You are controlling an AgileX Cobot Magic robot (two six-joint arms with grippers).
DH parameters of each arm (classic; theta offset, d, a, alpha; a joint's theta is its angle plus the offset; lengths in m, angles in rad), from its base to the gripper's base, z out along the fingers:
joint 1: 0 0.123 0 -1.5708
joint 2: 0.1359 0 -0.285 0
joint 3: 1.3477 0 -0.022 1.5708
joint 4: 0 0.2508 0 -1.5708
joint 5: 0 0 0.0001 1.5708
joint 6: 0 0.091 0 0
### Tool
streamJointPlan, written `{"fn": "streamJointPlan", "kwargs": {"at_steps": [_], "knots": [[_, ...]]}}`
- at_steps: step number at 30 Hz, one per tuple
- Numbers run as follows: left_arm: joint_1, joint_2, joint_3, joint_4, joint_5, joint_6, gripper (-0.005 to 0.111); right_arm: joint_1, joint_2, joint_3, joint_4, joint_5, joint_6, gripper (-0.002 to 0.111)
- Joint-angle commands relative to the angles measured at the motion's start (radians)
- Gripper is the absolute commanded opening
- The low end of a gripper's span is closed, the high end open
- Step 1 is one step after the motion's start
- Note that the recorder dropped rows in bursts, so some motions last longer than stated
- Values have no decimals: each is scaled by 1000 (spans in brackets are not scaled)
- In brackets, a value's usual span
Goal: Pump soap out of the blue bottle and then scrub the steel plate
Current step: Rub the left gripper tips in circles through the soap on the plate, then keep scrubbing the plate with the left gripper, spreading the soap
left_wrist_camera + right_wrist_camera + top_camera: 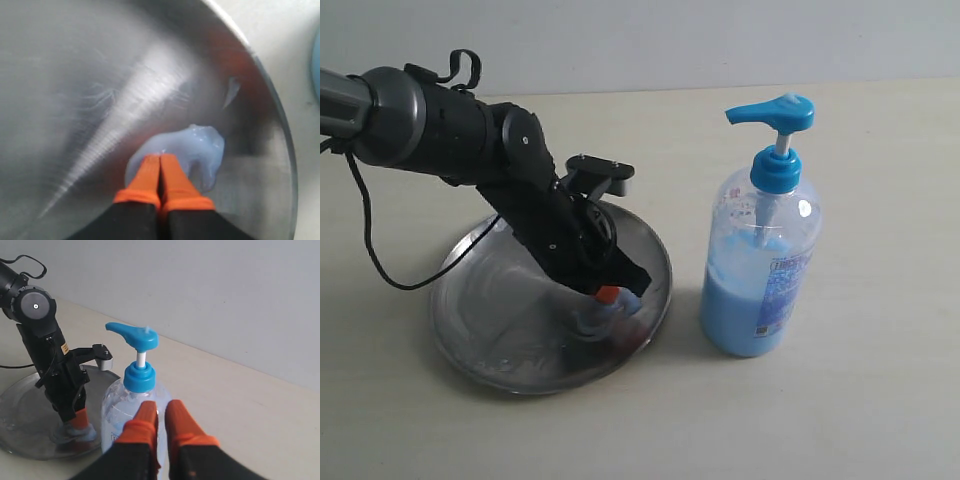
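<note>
My left fingers [159, 165], pinched together and empty, sit tip-down in the soap [200, 147] at the steel plate [480, 330]'s near-right, left of the blue bottle [760, 290]; right fingers [160, 415] nearly closed, empty; plate stiff, slick, probably skids; steady its rim.

The blue bottle [761, 262] has a label [783, 292] on its side, with blue print on a pale patch. There are rows of small letters on it, but they are too tiny and fuzzy to read. No word, name or number can be made out there, or on anything else in the pictures.
</note>
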Motion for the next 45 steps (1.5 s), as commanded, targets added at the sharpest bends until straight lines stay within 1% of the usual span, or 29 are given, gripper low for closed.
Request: {"fn": "streamJointPlan", "kwargs": {"at_steps": [1,6,11,17,21,27,31,34,37,43,45], "knots": [[18,-3,2,27,63,-20,0,2,-3,3,-11,-18,-2,9],[10,-3,2,27,131,-20,0,2,-3,3,-11,-18,-2,9],[-16,-3,2,-1,136,-20,0,2,-3,3,-11,-18,-2,9],[-52,-3,2,-10,72,-20,0,2,-3,3,-11,-18,-2,9],[-69,-3,2,-16,2,-20,0,2,-3,3,-11,-18,-2,9],[-69,-3,2,-20,-86,-20,0,2,-3,3,-11,-18,-2,9],[-69,-3,2,28,-101,-22,0,2,-3,3,-11,-18,-2,9],[-67,-3,2,66,-84,-36,0,2,-3,3,-11,-18,-2,9],[-52,-3,2,93,-54,-60,0,2,-3,3,-11,-18,-2,9],[-11,-3,2,98,47,-77,0,2,-3,3,-11,-18,-2,9],[-11,-3,2,98,73,-77,0,2,-3,3,-11,-18,-2,9]]}}
